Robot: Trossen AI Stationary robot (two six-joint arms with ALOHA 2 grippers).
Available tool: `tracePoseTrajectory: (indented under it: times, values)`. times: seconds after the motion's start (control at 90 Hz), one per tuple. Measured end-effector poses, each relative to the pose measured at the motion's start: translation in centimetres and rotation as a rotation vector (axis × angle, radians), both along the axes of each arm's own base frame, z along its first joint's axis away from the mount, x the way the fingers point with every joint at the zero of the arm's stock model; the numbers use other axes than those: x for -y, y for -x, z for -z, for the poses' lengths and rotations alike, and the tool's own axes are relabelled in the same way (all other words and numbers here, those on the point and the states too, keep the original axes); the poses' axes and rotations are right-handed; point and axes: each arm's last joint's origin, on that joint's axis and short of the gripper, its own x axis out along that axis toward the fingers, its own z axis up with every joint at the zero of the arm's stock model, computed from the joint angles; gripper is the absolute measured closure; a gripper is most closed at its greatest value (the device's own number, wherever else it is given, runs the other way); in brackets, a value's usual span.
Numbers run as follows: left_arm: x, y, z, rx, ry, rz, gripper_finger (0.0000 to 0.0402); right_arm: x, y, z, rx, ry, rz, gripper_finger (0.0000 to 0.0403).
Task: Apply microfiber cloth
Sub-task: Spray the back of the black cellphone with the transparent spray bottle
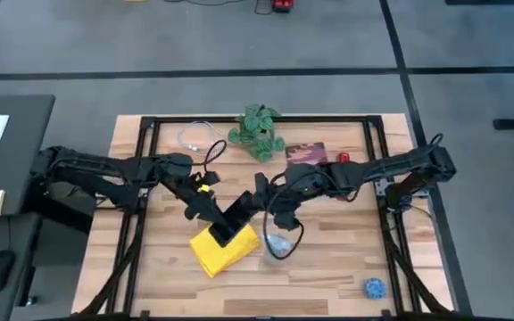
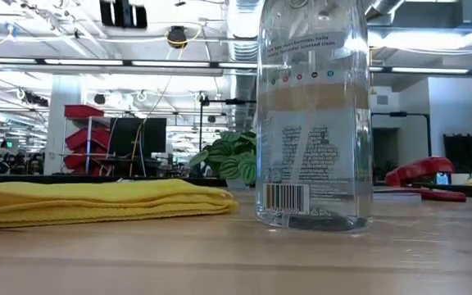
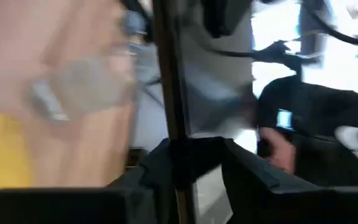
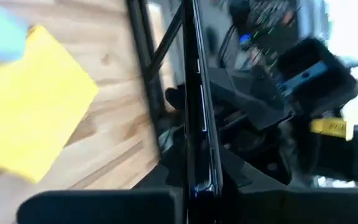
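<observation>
Both grippers' jaws pinch the black phone (image 1: 236, 217) edge-on above the microfiber cloth (image 1: 225, 251); cloth lies diagonal

Light wooden table (image 1: 328, 267) with a black frame. Lying on it: folded microfiber cloth (image 1: 224, 249) near the front, clear spray bottle (image 1: 277, 241) just beside it, small blue ball (image 1: 375, 287) at the front right corner, leafy green plant (image 1: 257, 131) at the back.

Spray bottle (image 2: 314, 115) top cut off.

Robotics lab: ceiling ducts (image 2: 244, 33), red bins (image 2: 84, 135).
</observation>
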Motion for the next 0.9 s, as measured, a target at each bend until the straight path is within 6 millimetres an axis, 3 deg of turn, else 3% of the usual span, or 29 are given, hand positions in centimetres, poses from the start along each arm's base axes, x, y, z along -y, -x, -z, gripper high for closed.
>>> tracePoseTrajectory:
  times: [0.122,0.256,0.422,0.533,0.711,0.9]
  values:
    - [-1.9,0.7,0.3,-0.009,-0.084,-0.033,0.0288,0.1,0.6,0.4,-0.065,-0.065,0.136,0.0387]
    - [-3.7,1.5,-0.5,0.061,-0.201,-0.110,0.0293,1.1,1.4,-1.0,-0.151,-0.144,0.300,0.0388]
    - [-3.9,2.1,-4.4,0.197,-0.519,-0.183,0.0320,3.0,2.4,-3.8,-0.251,-0.348,0.448,0.0388]
    - [-3.5,2.1,-6.9,0.174,-0.685,-0.239,0.0342,4.6,2.6,-5.2,-0.342,-0.504,0.519,0.0388]
    - [-3.1,0.9,-8.4,0.139,-0.769,-0.211,0.0360,6.6,0.4,-4.4,-0.585,-0.619,0.650,0.0388]
    - [-2.9,-1.2,-6.6,0.071,-0.721,-0.079,0.0320,7.8,-2.6,-3.1,-0.720,-0.675,0.703,0.0388]
